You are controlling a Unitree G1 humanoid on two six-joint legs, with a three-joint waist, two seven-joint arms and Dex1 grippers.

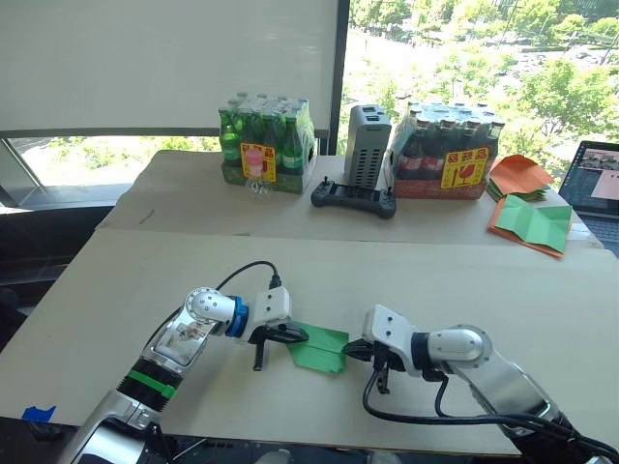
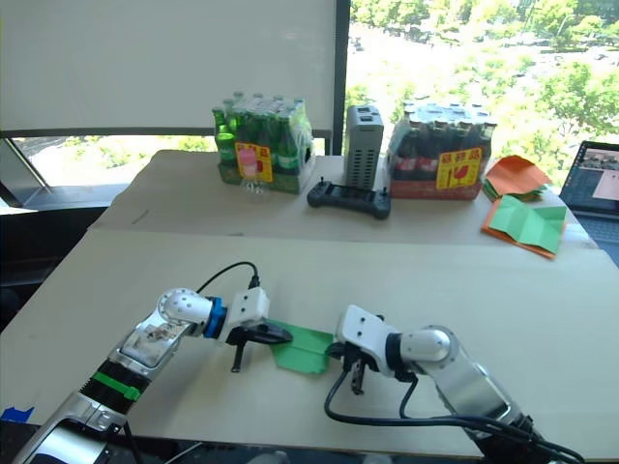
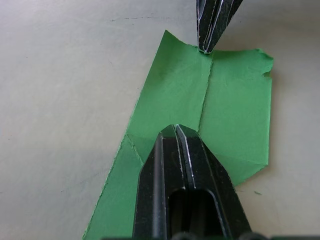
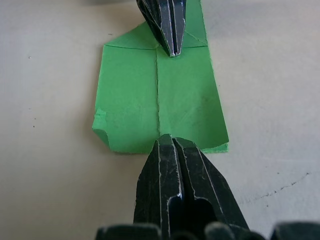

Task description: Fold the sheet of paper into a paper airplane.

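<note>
Left wrist view: both grippers, left gripper [image 3: 176,131] and right gripper [image 3: 206,47], jaws pressed together, pin opposite ends of the sheet of paper [image 3: 227,112] along its centre crease, probably steadying it for the next fold.

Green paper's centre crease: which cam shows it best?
Right wrist view: the sheet of paper lies flat and near-whole, crease running between both shut grippers. Left wrist view shows it partly covered; eye views show a small green patch.

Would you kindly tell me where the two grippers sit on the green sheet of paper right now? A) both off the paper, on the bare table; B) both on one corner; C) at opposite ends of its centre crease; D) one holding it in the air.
C: the left gripper and the right gripper press shut tips at opposite ends of the crease on the sheet of paper, flat on the table.
</note>
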